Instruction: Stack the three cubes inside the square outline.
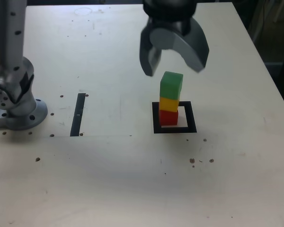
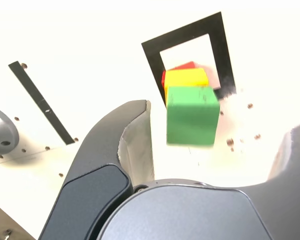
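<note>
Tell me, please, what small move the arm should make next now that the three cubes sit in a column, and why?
Probably a straight lift upward and away. The green cube sits on the yellow cube, which sits on the red cube, inside the square outline. The gripper hangs open above the stack, touching nothing. A sideways sweep could clip the green cube, so rising first seems safest.

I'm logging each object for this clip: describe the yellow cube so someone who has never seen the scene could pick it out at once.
On the pale table, find the black square outline right of the narrow black strip in the exterior view. A three-cube stack stands inside it, under the open gripper. The yellow cube is the middle one, resting on the red cube and carrying the green cube.
</note>
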Controlling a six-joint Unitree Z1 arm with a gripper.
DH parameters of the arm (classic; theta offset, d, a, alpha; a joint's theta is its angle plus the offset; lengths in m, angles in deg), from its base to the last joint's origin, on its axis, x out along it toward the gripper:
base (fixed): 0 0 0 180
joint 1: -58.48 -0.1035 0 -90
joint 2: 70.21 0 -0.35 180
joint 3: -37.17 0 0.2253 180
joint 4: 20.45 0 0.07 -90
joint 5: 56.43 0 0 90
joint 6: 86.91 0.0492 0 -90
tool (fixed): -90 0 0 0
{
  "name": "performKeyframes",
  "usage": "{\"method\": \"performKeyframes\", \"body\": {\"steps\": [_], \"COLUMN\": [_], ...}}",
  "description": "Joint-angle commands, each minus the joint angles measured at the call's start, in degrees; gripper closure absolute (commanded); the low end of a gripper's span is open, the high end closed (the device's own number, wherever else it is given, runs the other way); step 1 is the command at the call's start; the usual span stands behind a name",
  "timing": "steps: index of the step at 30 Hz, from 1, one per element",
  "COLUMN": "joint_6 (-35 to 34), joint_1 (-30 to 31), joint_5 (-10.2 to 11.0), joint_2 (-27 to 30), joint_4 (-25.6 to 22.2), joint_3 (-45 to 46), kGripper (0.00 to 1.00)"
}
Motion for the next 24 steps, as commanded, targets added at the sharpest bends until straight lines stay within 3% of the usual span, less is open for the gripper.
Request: {"method": "performKeyframes", "body": {"steps": [1,14,24], "joint_6": [0.1,-1.9,-5.0], "joint_1": [-0.1,-0.1,-0.1], "joint_5": [-0.1,1.0,0.5], "joint_2": [4.2,22.3,25.8], "joint_4": [-1.1,-0.8,9.4], "joint_3": [0.7,20.4,40.3], "kGripper": [0.01,0.01,0.01]}}
